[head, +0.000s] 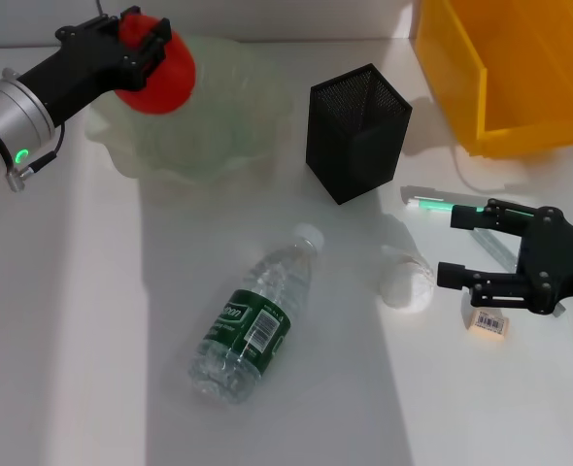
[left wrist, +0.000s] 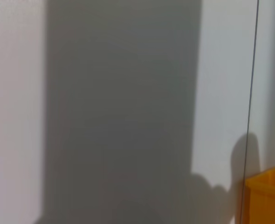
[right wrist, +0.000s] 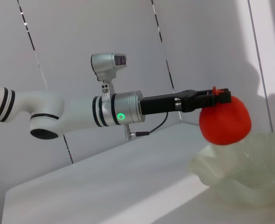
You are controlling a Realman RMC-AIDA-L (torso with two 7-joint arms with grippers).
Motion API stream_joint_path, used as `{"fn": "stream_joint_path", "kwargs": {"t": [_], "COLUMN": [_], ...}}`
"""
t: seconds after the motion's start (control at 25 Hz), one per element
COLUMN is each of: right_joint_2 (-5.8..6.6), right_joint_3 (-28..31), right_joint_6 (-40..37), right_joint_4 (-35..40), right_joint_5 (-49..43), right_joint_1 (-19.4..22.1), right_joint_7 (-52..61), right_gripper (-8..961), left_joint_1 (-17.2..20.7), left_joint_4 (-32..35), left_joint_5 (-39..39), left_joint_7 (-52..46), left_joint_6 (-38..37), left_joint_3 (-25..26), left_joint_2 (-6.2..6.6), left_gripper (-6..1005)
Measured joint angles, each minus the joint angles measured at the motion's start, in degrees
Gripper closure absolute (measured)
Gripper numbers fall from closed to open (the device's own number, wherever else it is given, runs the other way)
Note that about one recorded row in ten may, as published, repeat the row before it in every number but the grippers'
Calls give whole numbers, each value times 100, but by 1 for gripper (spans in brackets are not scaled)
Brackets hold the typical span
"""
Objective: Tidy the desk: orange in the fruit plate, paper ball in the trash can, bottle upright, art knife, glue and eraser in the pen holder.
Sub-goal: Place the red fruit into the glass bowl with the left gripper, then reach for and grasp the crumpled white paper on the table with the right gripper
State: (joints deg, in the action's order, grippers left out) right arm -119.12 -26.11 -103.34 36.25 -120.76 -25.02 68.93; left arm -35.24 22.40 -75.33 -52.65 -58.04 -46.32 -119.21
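Observation:
My left gripper (head: 144, 31) is shut on the orange (head: 165, 78), holding it just over the pale translucent fruit plate (head: 219, 146). The right wrist view shows that gripper (right wrist: 216, 93), the orange (right wrist: 225, 120) and the plate (right wrist: 240, 172). The bottle (head: 252, 325) lies on its side in the middle. Right of it rests the white paper ball (head: 406, 282). My right gripper (head: 449, 245) stands open just right of the ball. Around it lie a white-and-green slim tool (head: 432, 202), a clear stick (head: 500, 254) partly hidden beneath it, and the labelled eraser (head: 488, 322). The black mesh pen holder (head: 357, 131) stands upright.
A yellow bin (head: 505, 68) sits at the back right, and its corner (left wrist: 268, 196) shows in the left wrist view against the wall. The white tabletop (head: 73, 340) runs left of the bottle.

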Motion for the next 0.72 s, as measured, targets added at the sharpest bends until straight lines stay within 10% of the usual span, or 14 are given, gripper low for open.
{"fn": "stream_joint_path", "kwargs": {"t": [0.36, 0.72], "right_joint_2": [4, 30], "right_joint_3": [60, 48], "right_joint_6": [-212, -427], "right_joint_4": [293, 2955], "right_joint_5": [121, 461], "right_joint_1": [16, 132], "right_joint_7": [481, 4055], "right_gripper": [151, 171], "left_joint_1": [29, 1119], "left_joint_4": [2, 229], "left_joint_5": [7, -39], "left_joint_7": [120, 218], "left_joint_6": [-59, -2008], "left_joint_3": [0, -619], "left_joint_2": [3, 165], "left_gripper": [440, 141]}}
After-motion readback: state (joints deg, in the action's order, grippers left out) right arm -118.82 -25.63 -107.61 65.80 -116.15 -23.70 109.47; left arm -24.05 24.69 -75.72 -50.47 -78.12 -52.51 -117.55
